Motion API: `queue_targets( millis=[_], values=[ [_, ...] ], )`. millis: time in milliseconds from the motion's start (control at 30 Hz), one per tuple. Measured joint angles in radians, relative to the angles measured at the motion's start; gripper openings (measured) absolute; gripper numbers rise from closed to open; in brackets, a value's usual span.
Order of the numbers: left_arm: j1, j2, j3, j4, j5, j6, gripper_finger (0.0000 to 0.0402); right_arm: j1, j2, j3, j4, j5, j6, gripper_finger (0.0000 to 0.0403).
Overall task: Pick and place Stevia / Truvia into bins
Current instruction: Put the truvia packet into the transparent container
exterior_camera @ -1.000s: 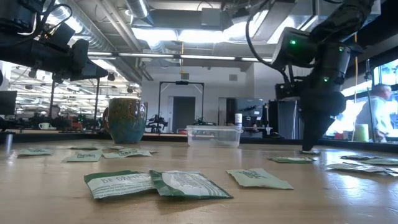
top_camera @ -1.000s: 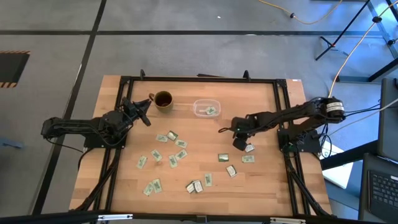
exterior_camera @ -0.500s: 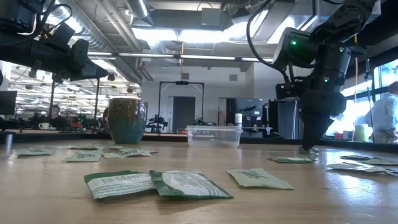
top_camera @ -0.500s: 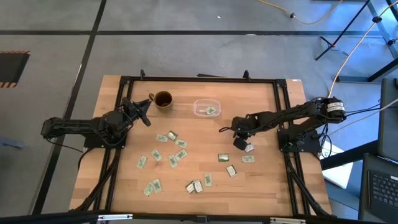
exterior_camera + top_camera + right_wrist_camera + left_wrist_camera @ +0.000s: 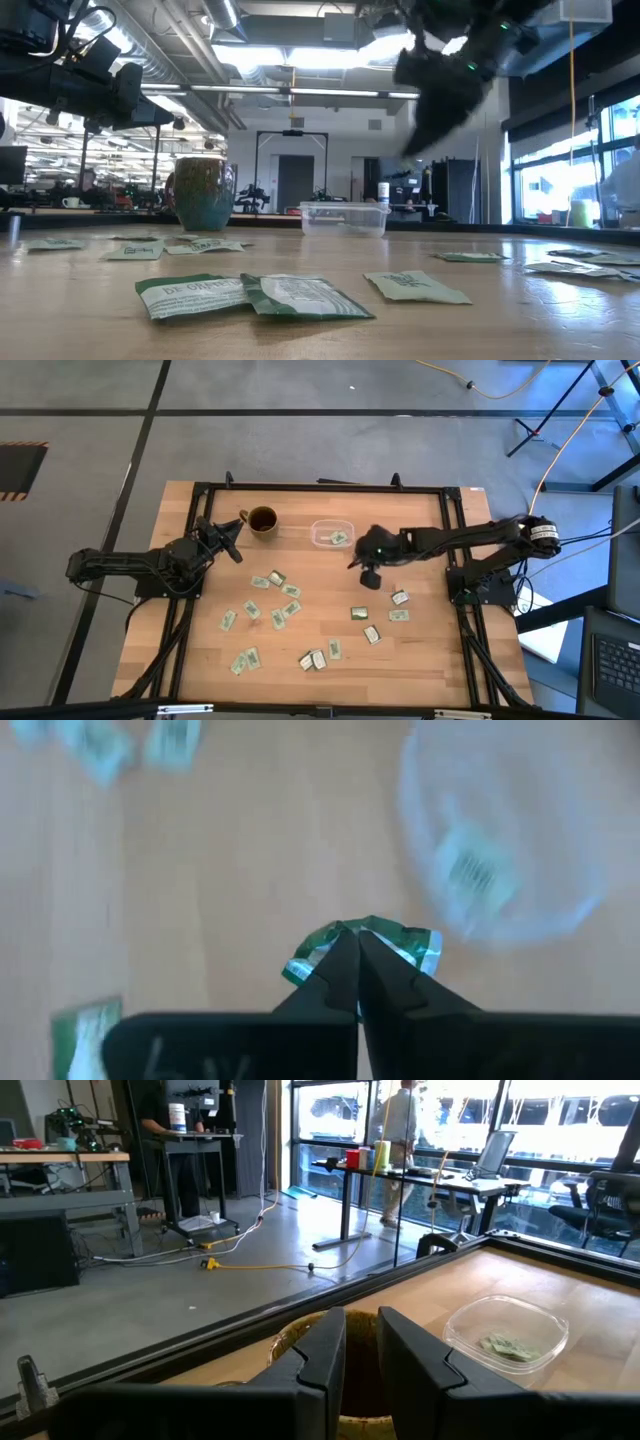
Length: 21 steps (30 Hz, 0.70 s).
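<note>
1. One clear bin (image 5: 332, 534) sits on the wooden tabletop (image 5: 320, 645) toward twelve o'clock, holding a green sachet (image 5: 339, 539); a second, paler shape in it can't be made out.
2. At nine o'clock from the bin stands the brown mug (image 5: 262, 520); its inside looks dark, contents unclear.
3. The right claw (image 5: 369, 577) hangs in the air at about five o'clock from the bin, near it, pinched together on a crumpled green-and-white sachet (image 5: 362, 948).
4. The left claw (image 5: 232, 540) waits at eight o'clock from the mug, fingers slightly apart, nothing between them.
5. Loose Stevia / Truvia sachets (image 5: 283, 608) lie scattered flat across the tabletop, toward six o'clock from the bin.
</note>
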Motion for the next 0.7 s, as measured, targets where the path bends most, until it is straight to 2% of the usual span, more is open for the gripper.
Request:
queue_targets(
  millis=[200, 300, 700],
  values=[
    [0.000, 0.000, 0.000, 0.000, 0.000, 0.000, 0.0058, -0.079, 0.003, 0.026, 0.181, 0.002, -0.129, 0.0003],
    [0.000, 0.000, 0.000, 0.000, 0.000, 0.000, 0.0058, -0.129, 0.023, 0.028, 0.229, 0.003, -0.135, 0.0003],
    [0.000, 0.000, 0.000, 0.000, 0.000, 0.000, 0.0058, -0.225, 0.232, 0.027, 0.334, -0.017, -0.131, 0.0003]
  ],
)
